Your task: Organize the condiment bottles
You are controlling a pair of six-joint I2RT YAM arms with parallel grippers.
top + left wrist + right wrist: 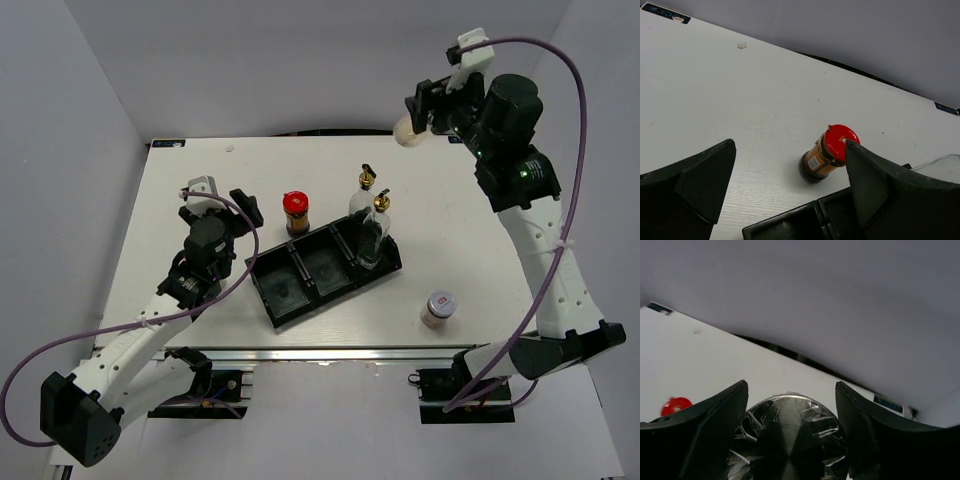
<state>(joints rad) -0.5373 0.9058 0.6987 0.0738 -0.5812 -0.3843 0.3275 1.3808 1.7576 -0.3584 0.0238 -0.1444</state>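
My right gripper [418, 118] is raised high above the table's far right and is shut on a pale shaker [408, 132]. Its silver cap [790, 435] fills the gap between the fingers in the right wrist view. My left gripper [222, 205] is open and empty, left of the red-lidded brown jar [296, 212]. In the left wrist view the jar [829, 152] stands just beyond the right finger [875, 180]. One glass bottle with a gold spout [375, 235] stands in the tray's right compartment. The other [364, 195] stands just behind the tray. A second shaker [439, 308] stands at the near right. A third shaker is not in view.
The black three-compartment tray [262, 290] lies slanted at the table's middle, its left and middle compartments empty; its rim shows in the left wrist view [785, 222]. Grey walls close in the table on three sides.
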